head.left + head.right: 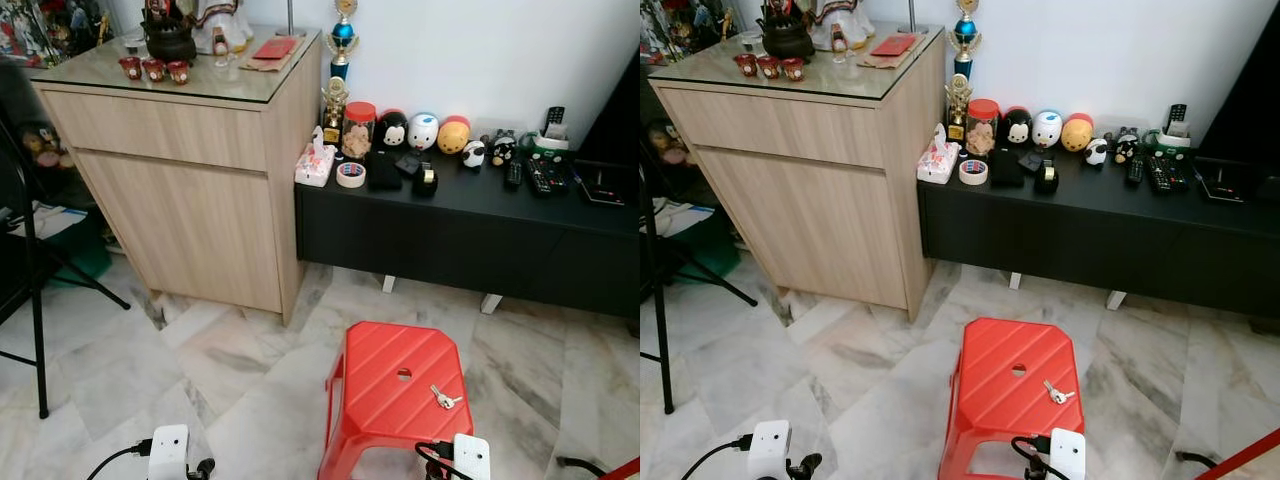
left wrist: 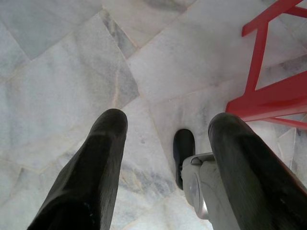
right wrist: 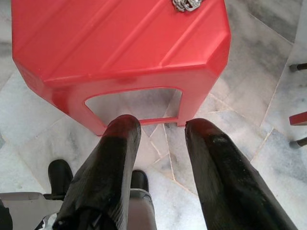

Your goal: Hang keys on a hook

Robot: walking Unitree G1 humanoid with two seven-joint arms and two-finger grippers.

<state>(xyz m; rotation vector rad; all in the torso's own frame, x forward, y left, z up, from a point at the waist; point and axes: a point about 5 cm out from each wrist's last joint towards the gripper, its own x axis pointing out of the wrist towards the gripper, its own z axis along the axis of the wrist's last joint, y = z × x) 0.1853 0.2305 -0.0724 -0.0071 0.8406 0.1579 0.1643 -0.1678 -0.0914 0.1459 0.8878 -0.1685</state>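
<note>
A small bunch of silver keys (image 1: 444,398) lies on the right side of a red plastic stool (image 1: 380,385) standing on the marble floor; the keys' ring also peeks in at the stool top (image 3: 186,5) in the right wrist view. My right gripper (image 3: 160,129) hangs low by the stool's near side, open, with nothing between its fingers (image 3: 115,163). My left gripper (image 2: 165,127) hangs over bare floor to the stool's left, open and empty too. Both wrist units sit at the lower edge of the head views (image 1: 168,450) (image 1: 470,458).
A light wooden cabinet (image 1: 190,200) with a glass top stands at the back left. A low black TV bench (image 1: 460,225) with toys, tape and remotes runs along the white wall. A black stand leg (image 1: 38,340) stands at the left. My foot (image 2: 183,148) is below.
</note>
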